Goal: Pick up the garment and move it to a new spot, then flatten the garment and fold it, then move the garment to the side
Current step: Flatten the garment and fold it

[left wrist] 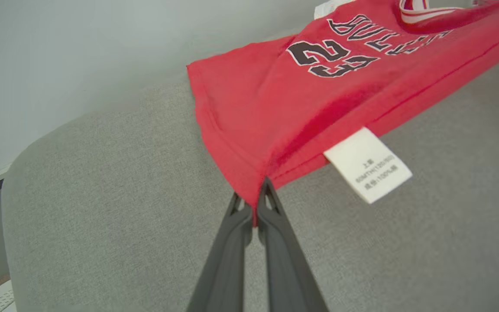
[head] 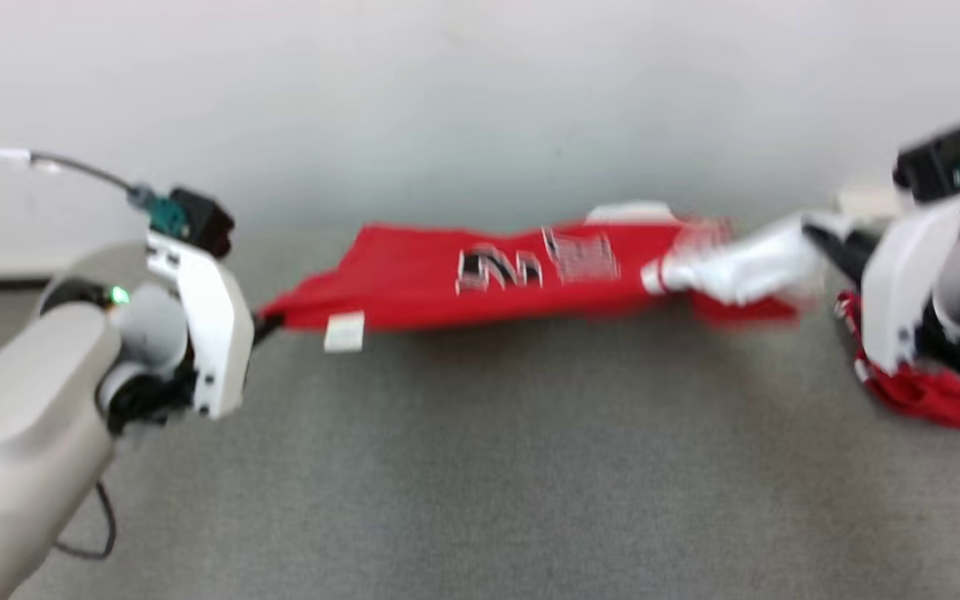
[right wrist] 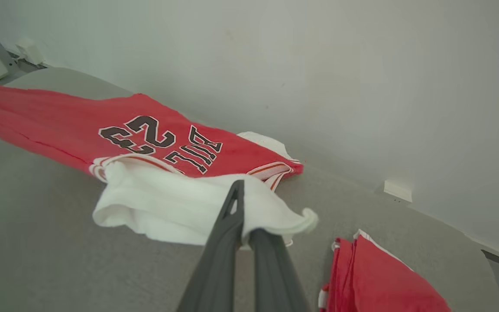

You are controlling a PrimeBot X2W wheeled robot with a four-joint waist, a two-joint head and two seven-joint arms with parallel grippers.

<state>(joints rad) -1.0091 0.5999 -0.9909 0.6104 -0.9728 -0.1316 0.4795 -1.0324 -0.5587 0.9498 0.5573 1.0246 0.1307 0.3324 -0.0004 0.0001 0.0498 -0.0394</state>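
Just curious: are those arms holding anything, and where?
Yes, the red jersey: the left tool pinches a red corner, the right tool its white part.

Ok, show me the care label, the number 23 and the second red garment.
care label [left wrist: 367, 164]: left wrist view, middle of the white tag.
number 23 [left wrist: 319, 54]: left wrist view, middle of the dark print.
second red garment [right wrist: 379, 281]: right wrist view, its red upper face.

Left fingers [left wrist: 230, 260], right fingers [right wrist: 217, 260] tight together.
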